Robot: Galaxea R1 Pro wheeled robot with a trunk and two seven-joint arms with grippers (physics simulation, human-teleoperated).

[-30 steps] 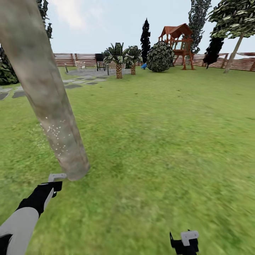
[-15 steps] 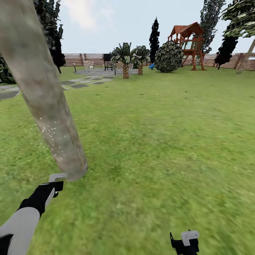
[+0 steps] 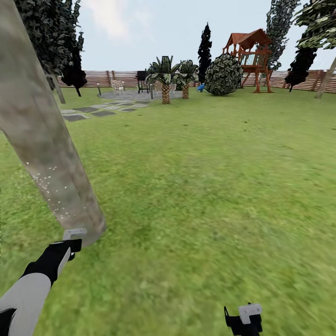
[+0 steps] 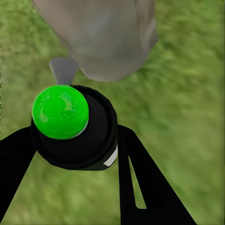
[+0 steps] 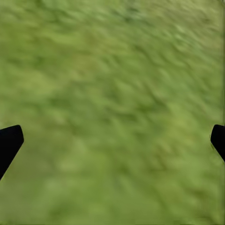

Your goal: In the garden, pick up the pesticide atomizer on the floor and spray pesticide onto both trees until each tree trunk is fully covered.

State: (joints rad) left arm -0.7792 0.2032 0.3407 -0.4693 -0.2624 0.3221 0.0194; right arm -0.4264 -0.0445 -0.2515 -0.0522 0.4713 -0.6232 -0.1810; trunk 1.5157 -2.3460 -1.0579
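Low at the left of the head view, the left gripper (image 3: 70, 243) is clamping the pesticide atomizer (image 4: 75, 126), black body with a green cap, its grey nozzle pointing at the tree trunk (image 3: 44, 140) just ahead. White specks are dotting the lower trunk bark. Right gripper (image 3: 242, 319) is hanging over bare grass (image 5: 112, 93), fingers spread wide, nothing between them. Far back: stepping stones (image 3: 91, 111), palms (image 3: 165, 77), wooden fence (image 3: 116, 77), playhouse (image 3: 247, 53).
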